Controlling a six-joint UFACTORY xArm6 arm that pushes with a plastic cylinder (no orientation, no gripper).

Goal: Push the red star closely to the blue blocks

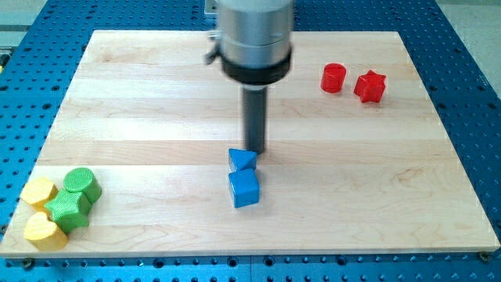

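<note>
The red star [370, 86] lies near the view's top right, just right of a red cylinder [333, 78]. Two blue blocks sit touching at the board's lower middle: a blue triangular block [242, 160] above a blue cube [244, 189]. My tip [255, 150] stands at the upper right edge of the blue triangular block, touching or nearly touching it. The red star is far up and to the right of my tip.
At the view's bottom left lies a cluster: a green cylinder [81, 183], a green star [68, 208], a yellow block [37, 191] and a yellow heart-like block [45, 231]. The wooden board [156, 94] rests on a blue perforated table.
</note>
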